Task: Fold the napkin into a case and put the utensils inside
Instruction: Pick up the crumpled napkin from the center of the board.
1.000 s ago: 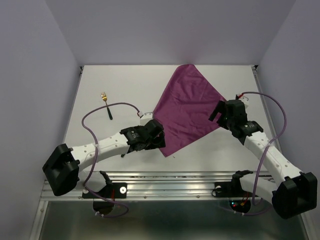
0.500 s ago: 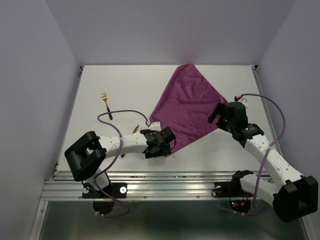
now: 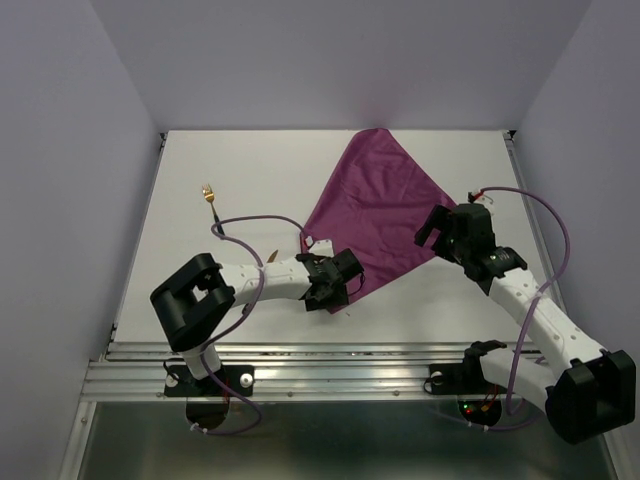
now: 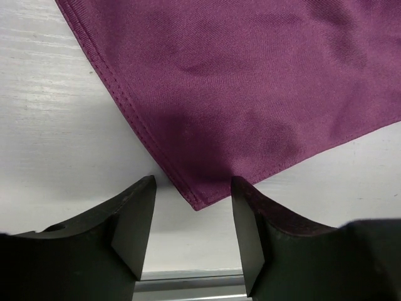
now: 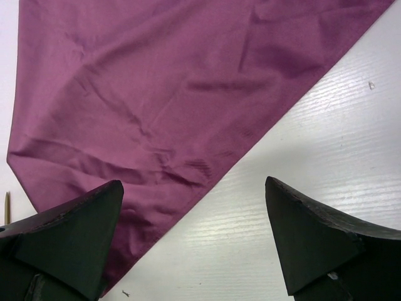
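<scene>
- The left fingers [image 4: 135, 226] stand apart, clamping nothing; the pointed corner of the napkin [image 4: 250, 81] lies flat between them, touching neither.
- From that corner the plum cloth spreads out ahead of the left fingers across the white surface [image 3: 230, 160].
- The right fingers [image 5: 69, 238] are spread wide and hold nothing; a napkin edge runs slantwise ahead of them, with cloth toward the left finger and bare surface toward the right.
- The fork [image 3: 209, 198] lies well apart from both pairs, beyond the left arm.
</scene>
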Controlling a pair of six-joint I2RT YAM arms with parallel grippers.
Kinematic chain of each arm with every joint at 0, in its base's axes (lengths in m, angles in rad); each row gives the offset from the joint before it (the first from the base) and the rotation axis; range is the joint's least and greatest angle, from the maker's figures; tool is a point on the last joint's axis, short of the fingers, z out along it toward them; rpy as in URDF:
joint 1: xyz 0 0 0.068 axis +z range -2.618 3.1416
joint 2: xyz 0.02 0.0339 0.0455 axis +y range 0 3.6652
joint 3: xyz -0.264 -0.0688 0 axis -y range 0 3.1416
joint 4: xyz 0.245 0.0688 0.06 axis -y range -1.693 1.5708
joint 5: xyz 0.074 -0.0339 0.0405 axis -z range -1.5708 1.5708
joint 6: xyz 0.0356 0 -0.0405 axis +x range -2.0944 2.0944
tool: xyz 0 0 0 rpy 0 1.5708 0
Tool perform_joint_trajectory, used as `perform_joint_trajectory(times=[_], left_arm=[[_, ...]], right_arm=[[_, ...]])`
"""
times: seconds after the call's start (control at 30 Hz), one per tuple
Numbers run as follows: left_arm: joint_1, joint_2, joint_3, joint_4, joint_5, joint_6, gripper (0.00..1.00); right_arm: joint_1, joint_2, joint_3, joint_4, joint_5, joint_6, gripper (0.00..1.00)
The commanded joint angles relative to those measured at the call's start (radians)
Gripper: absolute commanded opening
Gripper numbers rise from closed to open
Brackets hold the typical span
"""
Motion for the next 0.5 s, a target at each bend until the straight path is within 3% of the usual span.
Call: perform_joint_trajectory(times=[0.0, 0.07, 0.13, 0.17, 0.2, 0.37, 0.47], left_arm=[[-0.008, 0.023, 0.027, -0.009, -0.005, 0.005, 0.56], [-0.008, 0.035, 0.03, -0.011, -0.007, 0.004, 0.49], [-0.005, 0.038, 0.03, -0.006, -0.005, 0.008, 0.33], [-0.002, 0.038, 0.03, 0.0, -0.002, 0.016, 0.21], [-0.004, 0.035, 0.03, 0.01, 0.005, 0.03, 0.0], [0.005, -0.014, 0.024, 0.015, 0.013, 0.079, 0.0], [0.048, -0.083, -0.027, 0.024, 0.018, 0.109, 0.0]], right_arm=[[-0.004, 0.017, 0.004, 0.044, -0.029, -0.007, 1.0], [-0.004, 0.022, 0.007, 0.043, -0.026, -0.004, 1.0], [-0.004, 0.019, 0.007, 0.043, -0.018, 0.001, 1.0], [-0.004, 0.016, 0.004, 0.044, -0.013, 0.007, 1.0], [-0.004, 0.017, 0.001, 0.044, -0.006, 0.01, 1.0], [-0.019, 0.057, 0.04, -0.02, 0.115, -0.054, 1.0], [-0.128, 0.104, 0.082, -0.048, 0.113, -0.106, 1.0]])
